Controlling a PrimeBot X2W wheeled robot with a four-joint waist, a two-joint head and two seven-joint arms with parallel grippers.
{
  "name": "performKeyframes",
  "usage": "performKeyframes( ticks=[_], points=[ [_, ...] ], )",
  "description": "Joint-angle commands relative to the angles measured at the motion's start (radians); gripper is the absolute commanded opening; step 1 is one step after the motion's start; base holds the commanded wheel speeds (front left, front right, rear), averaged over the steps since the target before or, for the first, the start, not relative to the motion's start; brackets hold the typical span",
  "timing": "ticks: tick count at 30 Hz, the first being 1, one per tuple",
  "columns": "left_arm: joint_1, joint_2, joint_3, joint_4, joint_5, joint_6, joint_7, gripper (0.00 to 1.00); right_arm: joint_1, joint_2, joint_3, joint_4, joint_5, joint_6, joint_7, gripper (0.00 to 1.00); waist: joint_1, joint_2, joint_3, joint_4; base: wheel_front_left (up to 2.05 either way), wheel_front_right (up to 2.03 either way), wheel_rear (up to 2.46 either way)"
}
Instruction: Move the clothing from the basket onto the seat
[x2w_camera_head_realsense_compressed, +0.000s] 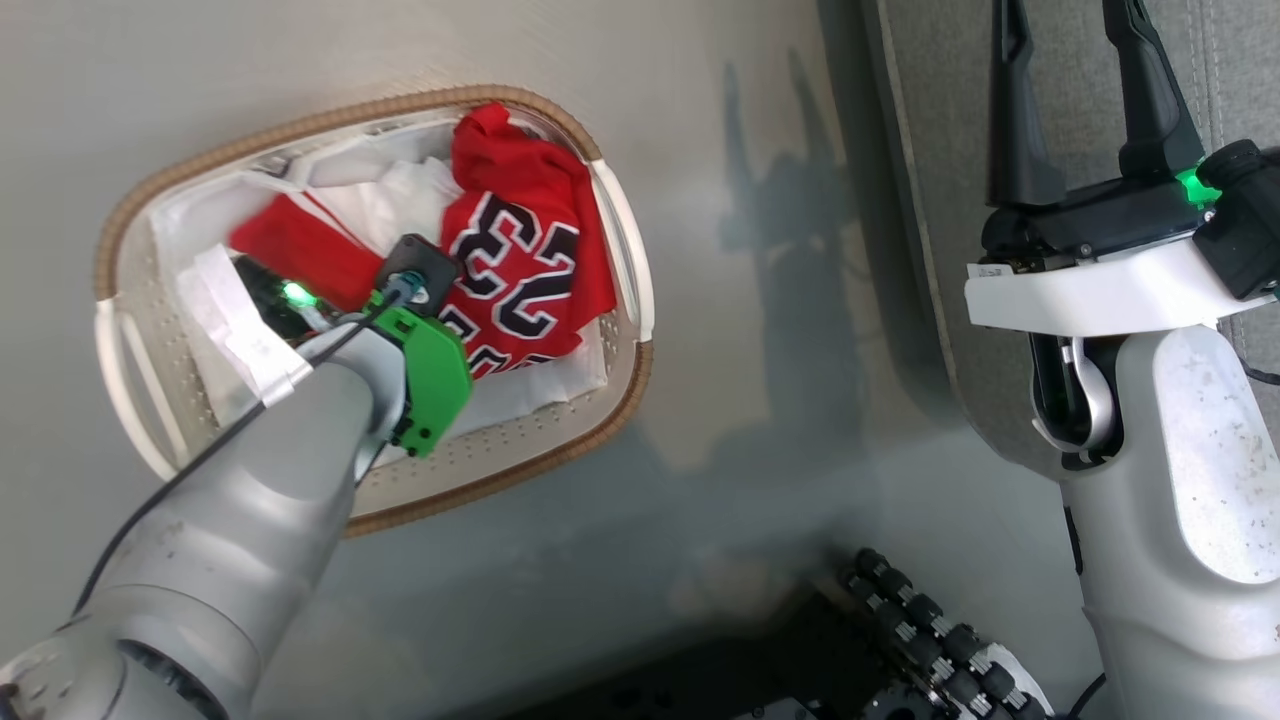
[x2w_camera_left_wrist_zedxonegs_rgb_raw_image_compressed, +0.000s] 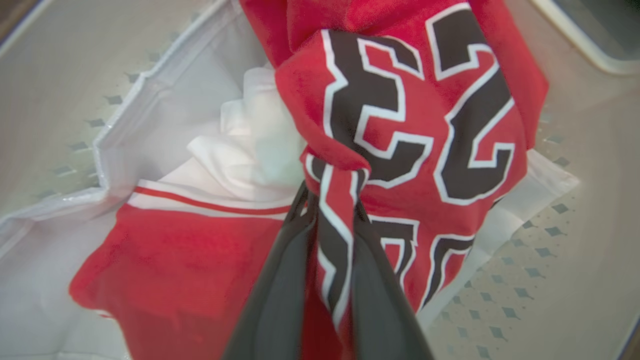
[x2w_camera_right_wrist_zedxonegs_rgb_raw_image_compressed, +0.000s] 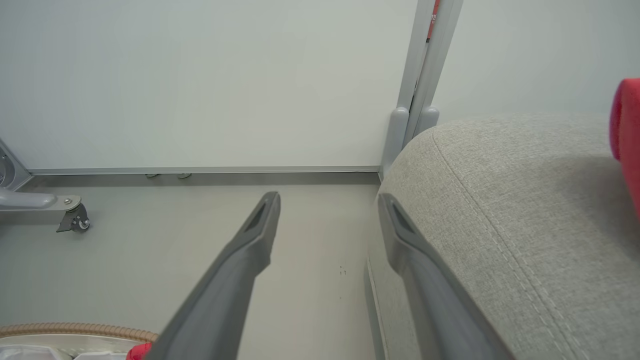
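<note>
The basket, white with a brown woven rim, stands on the floor at the left of the head view. In it lies the clothing: a red jersey with black-and-white numbers and a second red piece beside it, on a white liner. My left gripper reaches down into the basket and is shut on a fold of the jersey. My right gripper stands open and empty over the edge of the grey seat. A red piece lies on the seat.
Pale floor separates basket and seat. My base's dark rollers show at the bottom. The right wrist view has a white wall, a grey post at the seat's corner and a caster wheel at the left.
</note>
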Motion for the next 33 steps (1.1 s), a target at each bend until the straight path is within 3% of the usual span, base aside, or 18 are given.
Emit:
performKeyframes(
  ticks=[1, 8, 17, 23, 33],
  points=[
    [0.015, -0.010, 0.002, -0.008, -0.014, 0.001, -0.027, 0.00, 0.021, -0.003, -0.009, 0.009, -0.010, -0.001, -0.005, 1.00, -0.0001, 0.0000, -0.058, 0.039, 0.00, 0.00, 0.00],
    [0.043, -0.041, -0.004, -0.056, -0.039, 0.001, -0.135, 0.00, 0.072, -0.003, -0.049, 0.057, -0.053, -0.001, -0.005, 1.00, -0.0001, 0.0000, -0.203, 0.100, 0.00, 0.00, 0.00],
    [0.071, -0.063, -0.015, -0.183, -0.062, 0.001, -0.170, 0.00, 0.195, -0.004, -0.073, 0.142, -0.091, -0.001, -0.005, 1.00, -0.0001, 0.0000, -0.450, 0.178, 0.00, 0.00, 0.00],
    [0.085, -0.037, -0.033, -0.280, -0.093, 0.001, -0.172, 0.00, 0.279, -0.004, -0.065, 0.202, -0.094, -0.001, -0.005, 1.00, -0.0001, 0.0000, -0.613, 0.210, 0.00, 0.00, 0.00],
    [0.069, 0.024, -0.027, -0.414, -0.241, 0.001, -0.092, 0.00, 0.374, -0.004, 0.005, 0.290, -0.075, -0.001, -0.005, 1.00, -0.0001, 0.0000, -0.829, 0.235, 0.00, 0.00, 0.00]
  ],
)
